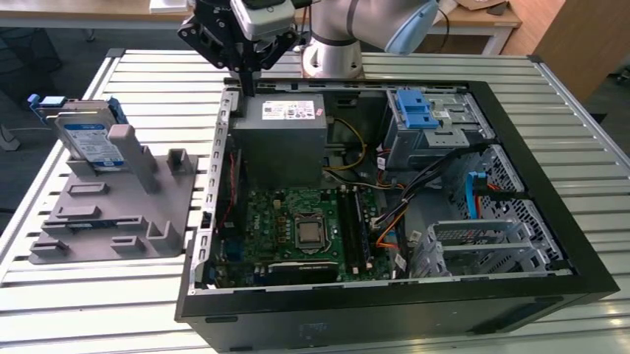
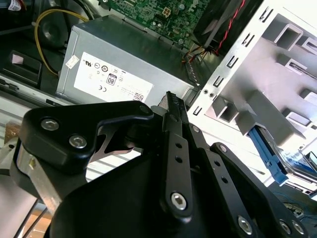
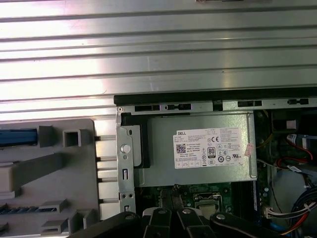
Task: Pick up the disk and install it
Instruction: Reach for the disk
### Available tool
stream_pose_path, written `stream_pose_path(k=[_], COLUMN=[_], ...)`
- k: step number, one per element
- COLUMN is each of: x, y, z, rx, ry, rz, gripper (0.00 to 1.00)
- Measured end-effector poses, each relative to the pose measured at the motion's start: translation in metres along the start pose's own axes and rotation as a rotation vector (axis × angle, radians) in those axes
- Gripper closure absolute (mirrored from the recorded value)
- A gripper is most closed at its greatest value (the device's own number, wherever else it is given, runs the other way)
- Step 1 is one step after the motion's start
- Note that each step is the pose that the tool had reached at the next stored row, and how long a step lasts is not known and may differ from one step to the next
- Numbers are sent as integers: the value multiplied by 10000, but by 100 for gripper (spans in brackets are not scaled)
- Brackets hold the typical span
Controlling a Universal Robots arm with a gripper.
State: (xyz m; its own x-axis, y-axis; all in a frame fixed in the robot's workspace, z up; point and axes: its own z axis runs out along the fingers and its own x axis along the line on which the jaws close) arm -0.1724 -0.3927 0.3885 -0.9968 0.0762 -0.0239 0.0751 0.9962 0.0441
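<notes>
exterior view looks down on the open case [image 1: 394, 313]; both wrist views sit close over its power supply [image 3: 198, 148].

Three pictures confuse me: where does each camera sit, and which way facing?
Exterior view: off the arm, looking down on the open computer case, the disk beside it; arm and claw show.
First wrist view: rides the arm, faces down on the power supply; claw links show.
Second wrist view: rides the arm, looks along the claw at the power supply.
Shared: all three show power supply and claw.
</notes>
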Motion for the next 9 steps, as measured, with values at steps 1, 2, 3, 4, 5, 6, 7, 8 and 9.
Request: stream_pose_path(k=[1, 2, 3, 4, 5, 6, 7, 8, 9], x=[2, 3, 5, 7, 9, 11, 13, 16, 17], y=[0, 0, 0, 0, 0, 0, 0, 0, 0], z=[0, 0, 0, 1, 1, 1, 1, 1, 1], rx=[0, 1, 0, 0, 0, 0, 0, 0, 0], ry=[0, 0, 1, 0, 1, 0, 0, 0, 0], rz=[0, -1, 0, 0, 0, 0, 0, 1, 0], gripper=[89, 89, 89, 89, 89, 89, 89, 89, 89])
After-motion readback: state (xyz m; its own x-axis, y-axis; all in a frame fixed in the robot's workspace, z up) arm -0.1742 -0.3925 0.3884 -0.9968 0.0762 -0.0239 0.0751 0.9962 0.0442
